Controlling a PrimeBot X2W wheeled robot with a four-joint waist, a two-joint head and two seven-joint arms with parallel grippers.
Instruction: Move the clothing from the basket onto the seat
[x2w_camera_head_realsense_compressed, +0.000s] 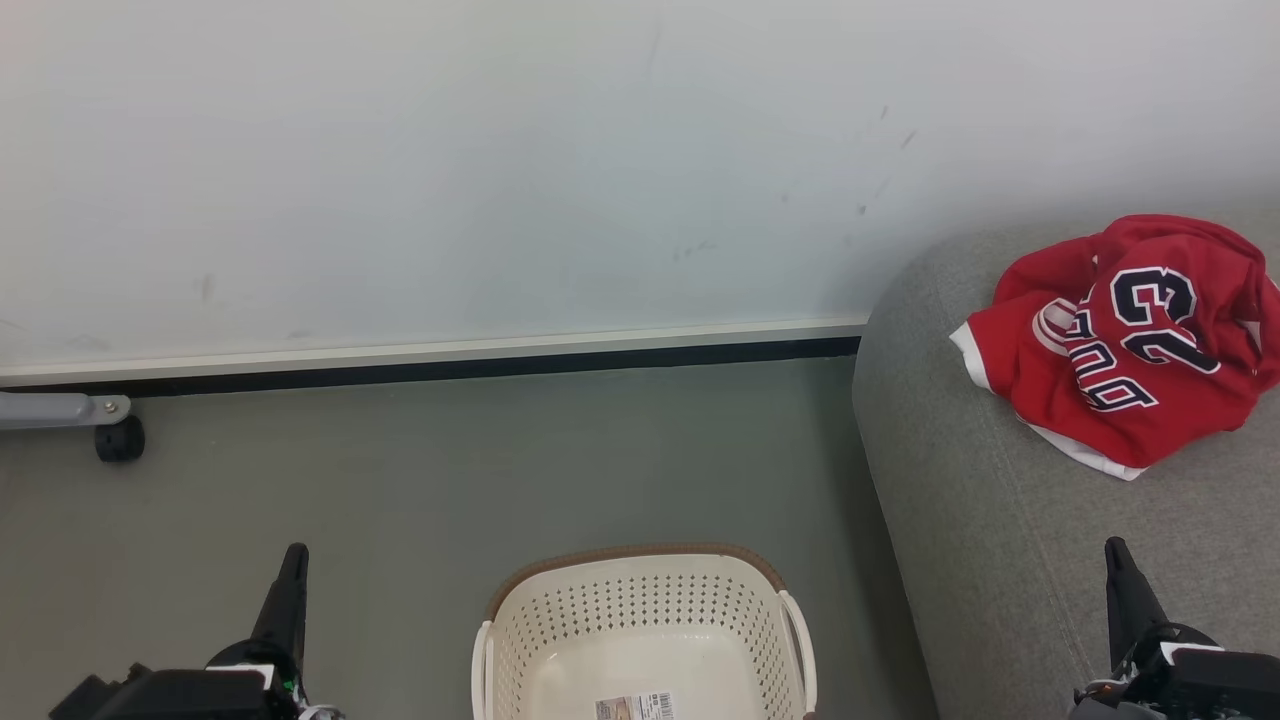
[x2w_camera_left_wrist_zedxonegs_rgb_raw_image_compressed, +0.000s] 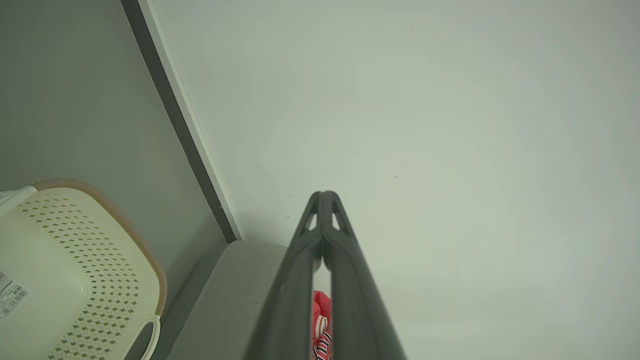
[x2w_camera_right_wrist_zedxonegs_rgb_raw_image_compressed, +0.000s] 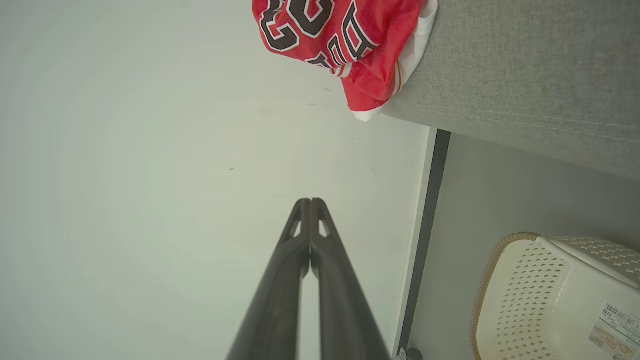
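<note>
judging this finished, i'm seeing the clothing (x2w_camera_head_realsense_compressed: 1130, 340) lying on the seat (x2w_camera_head_realsense_compressed: 980, 560), the basket (x2w_camera_head_realsense_compressed: 640, 552) empty, left hand (x2w_camera_head_realsense_compressed: 292, 560) and right hand (x2w_camera_head_realsense_compressed: 1117, 555) each shut.

Held left gripper (x2w_camera_head_realsense_compressed: 294, 556) low, left of the basket (x2w_camera_head_realsense_compressed: 640, 552), its two dark fingers pressed tip to tip and pointed away from the body. Held right gripper (x2w_camera_head_realsense_compressed: 1117, 549) low, right of the basket, fingers likewise closed tip to tip and pointed the same way. Showed a black wrist housing behind each.
</note>
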